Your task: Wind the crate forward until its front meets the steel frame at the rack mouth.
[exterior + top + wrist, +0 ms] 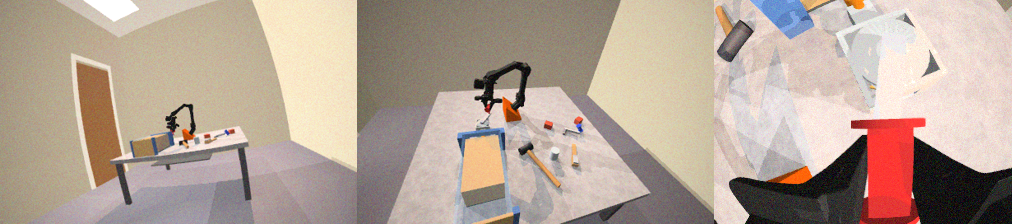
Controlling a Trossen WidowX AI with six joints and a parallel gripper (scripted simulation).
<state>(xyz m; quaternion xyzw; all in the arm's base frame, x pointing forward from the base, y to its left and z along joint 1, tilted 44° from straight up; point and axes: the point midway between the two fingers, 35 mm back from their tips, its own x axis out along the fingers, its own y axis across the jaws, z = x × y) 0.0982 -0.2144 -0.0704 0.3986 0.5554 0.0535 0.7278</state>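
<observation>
My gripper [488,105] [885,140] is shut on the red knob [488,109] [890,172] of the winch handle, above the bench behind the rack. The handle's pale crank arm [486,118] [889,97] runs from the knob to the top of the white winch [482,125] [916,65]; the square key and the hole are hidden. The tan crate [482,158] lies flat inside the clear-panelled cubby. Its winch-side end is close behind the blue frame [502,137] [789,17] at the mouth; whether they touch I cannot tell. A bit of orange strap [857,3] shows beside the winch.
An orange wedge [511,113] stands at the arm's base. A mallet [544,168] [735,41], a white cylinder [554,153], a wooden-handled tool [574,154], red blocks [548,124] [578,120] and a blue-knobbed crank [572,132] lie on the bench.
</observation>
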